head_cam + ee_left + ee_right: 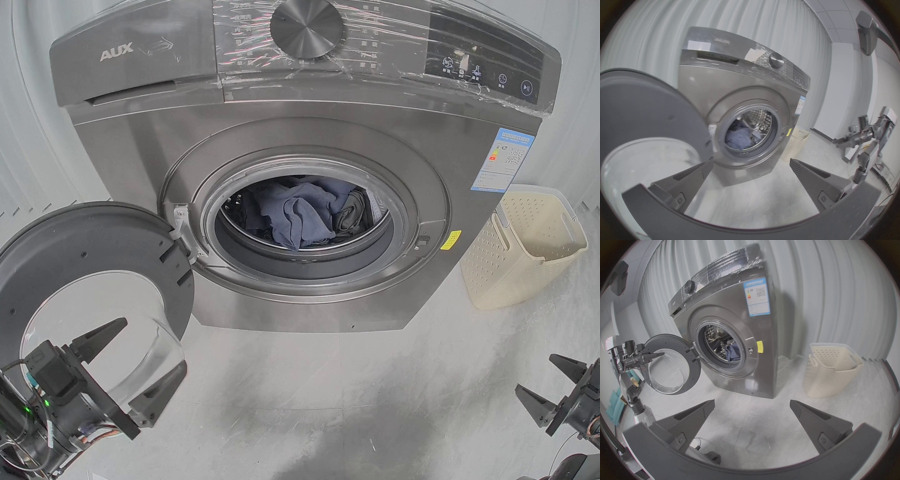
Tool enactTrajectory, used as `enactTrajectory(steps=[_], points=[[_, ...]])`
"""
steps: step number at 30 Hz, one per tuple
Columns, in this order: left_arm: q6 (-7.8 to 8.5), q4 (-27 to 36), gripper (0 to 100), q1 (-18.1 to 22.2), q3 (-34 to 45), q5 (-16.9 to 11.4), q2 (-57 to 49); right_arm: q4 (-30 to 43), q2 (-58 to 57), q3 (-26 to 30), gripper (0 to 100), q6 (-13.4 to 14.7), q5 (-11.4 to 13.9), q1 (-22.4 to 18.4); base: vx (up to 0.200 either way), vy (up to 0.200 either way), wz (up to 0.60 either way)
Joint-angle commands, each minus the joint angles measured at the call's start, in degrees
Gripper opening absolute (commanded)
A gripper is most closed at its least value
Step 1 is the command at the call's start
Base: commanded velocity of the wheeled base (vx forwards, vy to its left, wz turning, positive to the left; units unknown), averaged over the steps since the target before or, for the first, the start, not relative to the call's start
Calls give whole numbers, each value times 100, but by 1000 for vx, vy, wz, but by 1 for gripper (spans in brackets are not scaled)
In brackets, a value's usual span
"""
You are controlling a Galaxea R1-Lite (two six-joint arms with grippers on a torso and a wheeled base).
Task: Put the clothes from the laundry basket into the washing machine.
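Left gripper (152, 345) and right gripper (536, 374) gape empty, well apart from clothes (300, 209) seemingly heaped in the washing machine (400, 140).

Left gripper (155, 342) and right gripper (534, 373) are showing dark grey wedge fingers (818, 184), each carrying a base screw (822, 198). A green light (27, 409) is glowing behind the left one, beside thin cables (103, 431).

Staged laundry corner — washing machine (412, 150), white curtains (843, 287).
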Motion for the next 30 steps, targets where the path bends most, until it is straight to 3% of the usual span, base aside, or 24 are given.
enactTrajectory(steps=[1, 8, 13, 17, 22, 25, 26, 30], points=[[-52, 1165, 100, 726, 104, -32, -1850, 924, -1881, -230, 100, -153, 33, -856, -200, 0, 0], [-245, 2686, 100, 1130, 104, -111, -3036, 1381, -2461, -230, 100, -117, 24, -1102, -114, 0, 0], [-245, 3143, 100, 1491, 104, -146, -3643, 1390, -2592, -257, 100, -117, 24, -1278, -200, 0, 0], [-245, 3987, 100, 1956, 95, -453, -4469, 1372, -2663, -292, 100, -117, 33, -1480, -200, 0, 0], [-280, 4567, 100, 2238, 104, -796, -5093, 1434, -2988, -125, 100, -126, 33, -1752, -200, 0, 0], [-342, 4804, 100, 2528, 104, -858, -5330, 1566, -3234, -19, 100, -126, 24, -1910, -133, 0, 0], [-395, 5129, 100, 2791, 104, -867, -5568, 1794, -3445, 7, 100, -126, 42, -2051, 0, 0, 0], [-351, 5797, 100, 3407, 104, -867, -6165, 2831, -4227, 104, 100, -170, 112, -2218, 0, 0, 0]])
